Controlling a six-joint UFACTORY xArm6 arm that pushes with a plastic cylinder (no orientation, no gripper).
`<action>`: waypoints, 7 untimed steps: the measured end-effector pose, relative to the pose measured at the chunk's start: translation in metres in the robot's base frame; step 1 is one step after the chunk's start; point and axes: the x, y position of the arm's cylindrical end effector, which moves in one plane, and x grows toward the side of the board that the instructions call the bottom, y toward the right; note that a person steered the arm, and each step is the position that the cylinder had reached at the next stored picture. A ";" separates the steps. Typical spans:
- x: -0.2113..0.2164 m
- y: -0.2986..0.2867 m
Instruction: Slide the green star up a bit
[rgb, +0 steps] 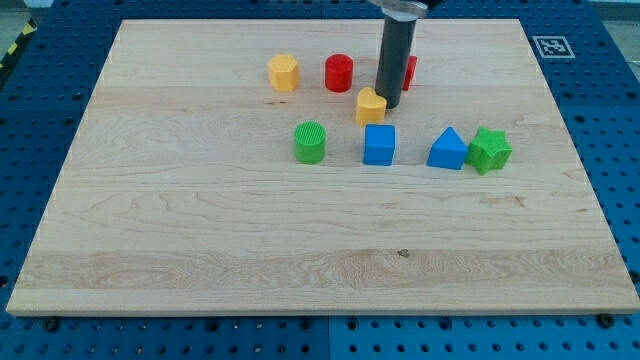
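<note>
The green star (489, 149) lies flat on the wooden tabletop (200, 220) toward the view's right, touching the right side of the blue triangular block (448, 150). Its points spread evenly, so it shows no long axis; one point faces the view's top.

My tip (389, 106) is well to the star's left and a little higher in the view, just beside the yellow heart-shaped block (371, 104). The rod partly hides a red block (410, 70) whose shape I cannot tell.

This arm carries no jaws, only the rod.

Other blocks: a blue cube (379, 144) below the heart, a green cylinder (310, 141), a red cylinder (339, 72) and a yellow hexagonal block (284, 72). No container holds any block.
</note>
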 end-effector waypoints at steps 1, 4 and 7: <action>0.000 0.014; 0.065 0.117; 0.128 0.217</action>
